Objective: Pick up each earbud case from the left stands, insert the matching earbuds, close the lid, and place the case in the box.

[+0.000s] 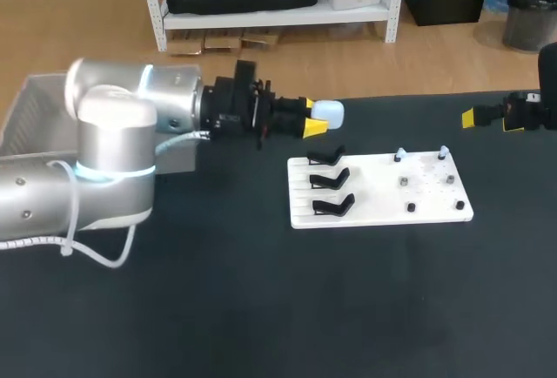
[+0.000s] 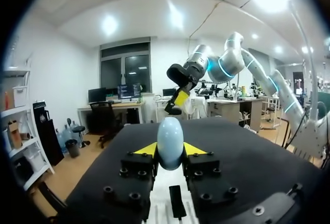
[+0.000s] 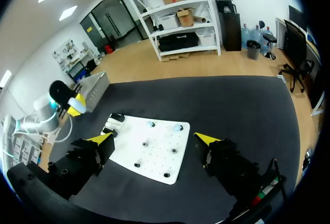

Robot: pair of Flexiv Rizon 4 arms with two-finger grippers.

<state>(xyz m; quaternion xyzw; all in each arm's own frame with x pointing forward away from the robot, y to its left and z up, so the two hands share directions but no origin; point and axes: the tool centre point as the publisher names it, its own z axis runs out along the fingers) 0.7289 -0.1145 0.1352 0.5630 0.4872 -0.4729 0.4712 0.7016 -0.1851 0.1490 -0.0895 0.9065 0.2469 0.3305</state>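
Pinched pale-blue earbud case (image 1: 329, 114) between yellow tips of left gripper (image 1: 315, 120), aloft beside black stands (image 1: 332, 181) on white board (image 1: 435, 208). Kept right gripper (image 3: 154, 140) spread wide and empty, well apart. Left two earbuds (image 1: 399, 155) perched on board's far pegs. Judged main risk as slip or swivel: smooth rounded shell, narrow two-point hold. Judged second risk as collision when passing case across board: stands and earbuds close below.
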